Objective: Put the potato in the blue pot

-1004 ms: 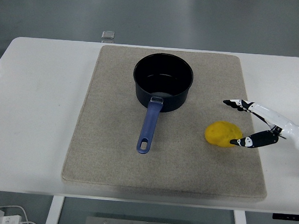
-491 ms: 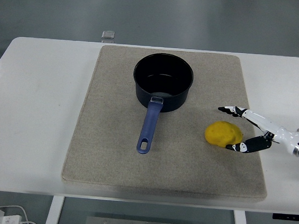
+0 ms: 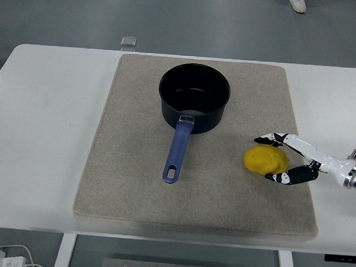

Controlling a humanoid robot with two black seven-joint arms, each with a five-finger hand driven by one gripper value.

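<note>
The potato (image 3: 265,160), a smooth yellow oval, lies on the right part of the coarse beige mat (image 3: 129,167), its long axis running roughly left to right. The right hand (image 3: 295,159) reaches in from the right edge, white-and-black fingers (image 3: 269,139) spread wide around the potato's right end, 1 above and 1 below, not yet closed on it. The blue pot (image 3: 194,99), round and dark inside, stands upright at the mat's upper middle, its long blue handle (image 3: 177,152) pointing toward the near edge of the white table (image 3: 42,133).
</note>
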